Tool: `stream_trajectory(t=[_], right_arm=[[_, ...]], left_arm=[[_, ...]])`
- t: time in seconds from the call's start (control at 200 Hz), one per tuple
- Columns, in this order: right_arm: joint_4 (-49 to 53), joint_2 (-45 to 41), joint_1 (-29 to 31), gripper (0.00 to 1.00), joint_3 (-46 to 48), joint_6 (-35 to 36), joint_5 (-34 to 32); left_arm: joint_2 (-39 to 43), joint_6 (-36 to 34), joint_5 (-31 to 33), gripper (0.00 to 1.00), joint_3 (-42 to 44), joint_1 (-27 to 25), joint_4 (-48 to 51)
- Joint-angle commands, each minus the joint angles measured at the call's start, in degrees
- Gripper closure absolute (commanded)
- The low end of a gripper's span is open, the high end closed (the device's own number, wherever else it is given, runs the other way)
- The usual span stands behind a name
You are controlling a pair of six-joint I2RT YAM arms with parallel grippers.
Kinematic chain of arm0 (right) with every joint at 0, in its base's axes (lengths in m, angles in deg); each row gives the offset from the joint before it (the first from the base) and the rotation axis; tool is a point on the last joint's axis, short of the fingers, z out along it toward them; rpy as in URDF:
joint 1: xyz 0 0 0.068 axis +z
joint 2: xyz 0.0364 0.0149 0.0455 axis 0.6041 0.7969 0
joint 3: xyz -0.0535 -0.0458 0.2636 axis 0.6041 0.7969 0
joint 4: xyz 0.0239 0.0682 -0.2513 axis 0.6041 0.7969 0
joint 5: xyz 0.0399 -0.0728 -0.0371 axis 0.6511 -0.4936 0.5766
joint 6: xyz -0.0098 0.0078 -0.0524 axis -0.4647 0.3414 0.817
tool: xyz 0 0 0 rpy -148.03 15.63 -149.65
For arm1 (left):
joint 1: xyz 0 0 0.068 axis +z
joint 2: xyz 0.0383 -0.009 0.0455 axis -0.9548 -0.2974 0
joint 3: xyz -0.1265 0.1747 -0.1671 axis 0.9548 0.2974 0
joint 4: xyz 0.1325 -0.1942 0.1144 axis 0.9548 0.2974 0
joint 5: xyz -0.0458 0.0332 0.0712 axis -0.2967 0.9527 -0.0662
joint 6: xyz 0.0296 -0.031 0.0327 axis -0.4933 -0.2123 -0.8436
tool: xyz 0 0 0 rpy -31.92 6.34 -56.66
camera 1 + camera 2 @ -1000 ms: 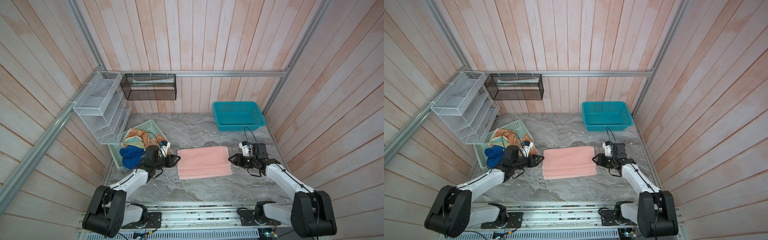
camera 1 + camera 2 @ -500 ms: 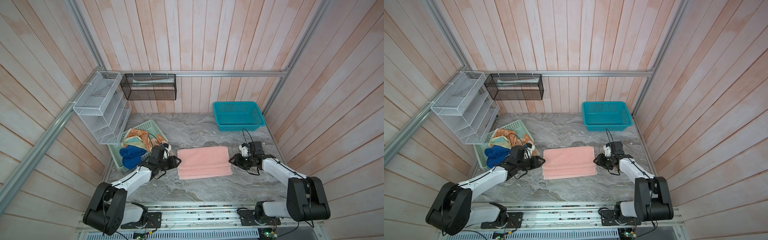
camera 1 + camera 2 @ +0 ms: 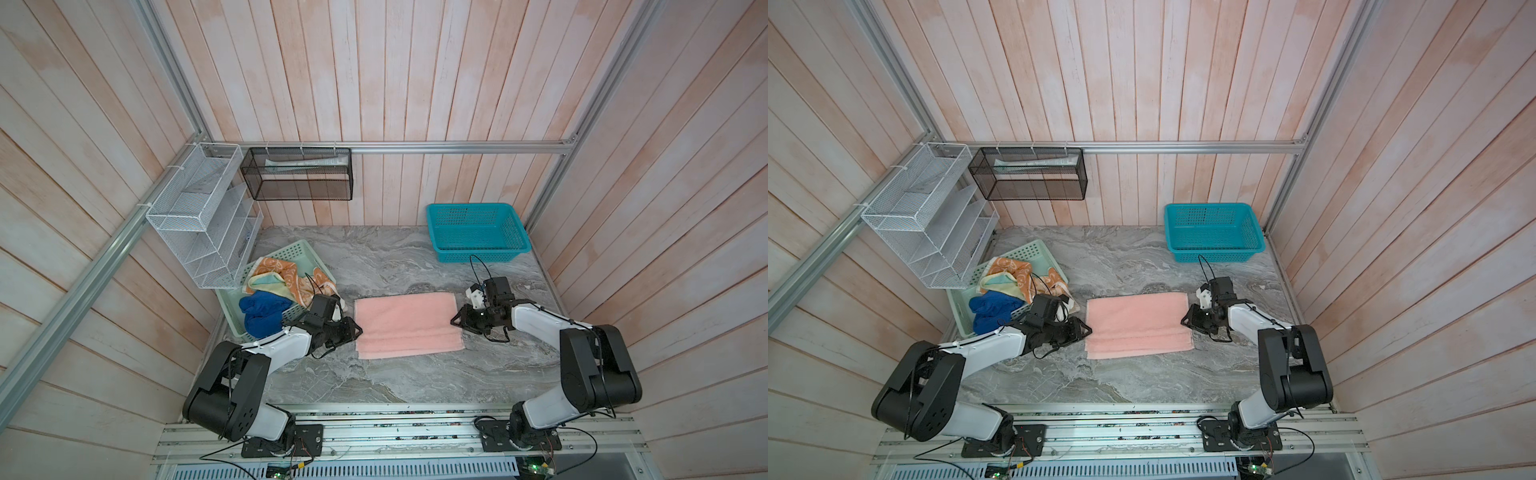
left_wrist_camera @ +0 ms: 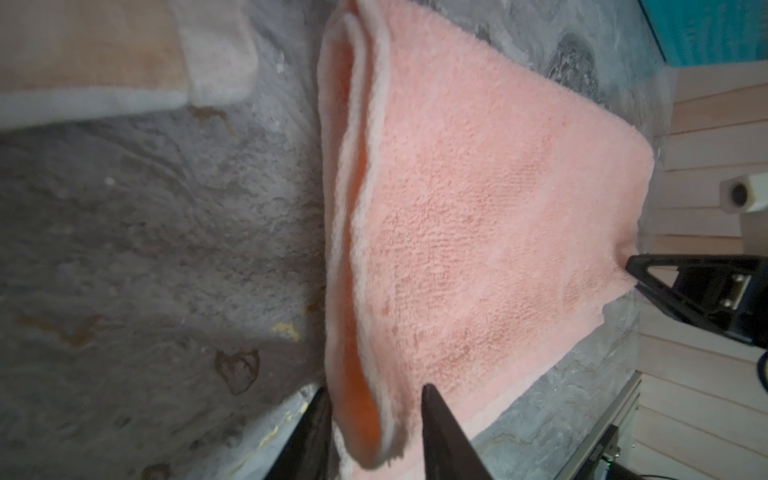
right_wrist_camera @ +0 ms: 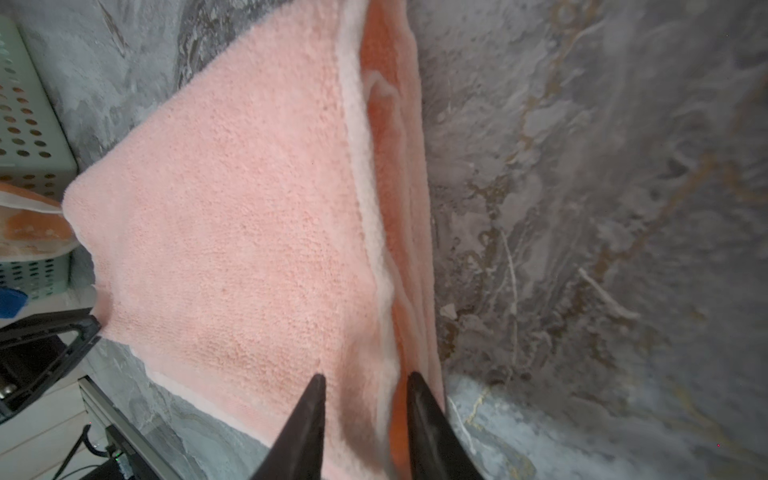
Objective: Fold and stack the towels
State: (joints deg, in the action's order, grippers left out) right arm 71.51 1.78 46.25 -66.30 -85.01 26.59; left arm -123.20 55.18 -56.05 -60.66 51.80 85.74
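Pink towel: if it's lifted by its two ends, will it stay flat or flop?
Likely floppy: the pink towel lies in soft layers whose edges gape and curl, so its middle would probably sag. Its fuzzy terry looks grippy, not slippery. A push would likely bunch it rather than slide it whole.
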Motion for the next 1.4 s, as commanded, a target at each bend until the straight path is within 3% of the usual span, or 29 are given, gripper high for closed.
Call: stream_trajectory(t=[0.0, 0.13, 0.435, 0.675, 0.705, 0.785, 0.855, 0.915, 1.125, 1.395], right_arm=[[1.0, 0.3, 0.6, 0.80, -2.0, 1.0, 0.2], [2.9, -1.0, 0.6, 0.97, -3.0, 1.2, 0.0], [16.1, -7.6, 0.6, 1.00, -8.2, 2.8, -1.9], [18.6, -13.0, 0.6, 1.00, -0.8, 1.4, -2.1], [17.7, -13.1, 0.6, 1.00, 0.5, 0.9, -2.0], [17.0, -11.7, 0.5, 0.64, 2.6, 0.5, -1.9], [17.1, -10.5, 0.5, 0.50, 2.0, 0.5, -2.0], [17.2, -10.1, 0.5, 0.43, 0.7, 0.5, -3.1], [14.8, -5.1, 0.2, 0.37, -3.3, 1.1, -5.0], [9.3, 3.4, 2.3, 0.32, -4.3, -1.3, -4.3]], left_arm=[[0.3, -0.4, -0.7, 0.78, -2.2, -0.3, -0.6], [2.4, -1.5, -0.2, 1.00, -3.6, -0.3, 2.3], [10.2, -1.8, -0.1, 1.00, -7.2, -0.3, 13.2], [16.4, 4.1, -2.1, 1.00, 2.0, -0.5, 15.2], [16.6, 5.0, -2.2, 0.90, 3.8, -0.6, 14.7], [16.0, 6.5, -3.4, 0.58, 6.8, -0.8, 14.2], [15.5, 6.5, -2.6, 0.44, 6.8, -0.8, 16.2], [15.9, 5.3, -0.6, 0.44, 5.2, -0.8, 18.8], [14.9, 3.2, 3.9, 0.51, -2.1, -1.5, 18.8], [-3.9, 8.2, -0.3, 0.52, -14.5, -12.6, 3.8]])
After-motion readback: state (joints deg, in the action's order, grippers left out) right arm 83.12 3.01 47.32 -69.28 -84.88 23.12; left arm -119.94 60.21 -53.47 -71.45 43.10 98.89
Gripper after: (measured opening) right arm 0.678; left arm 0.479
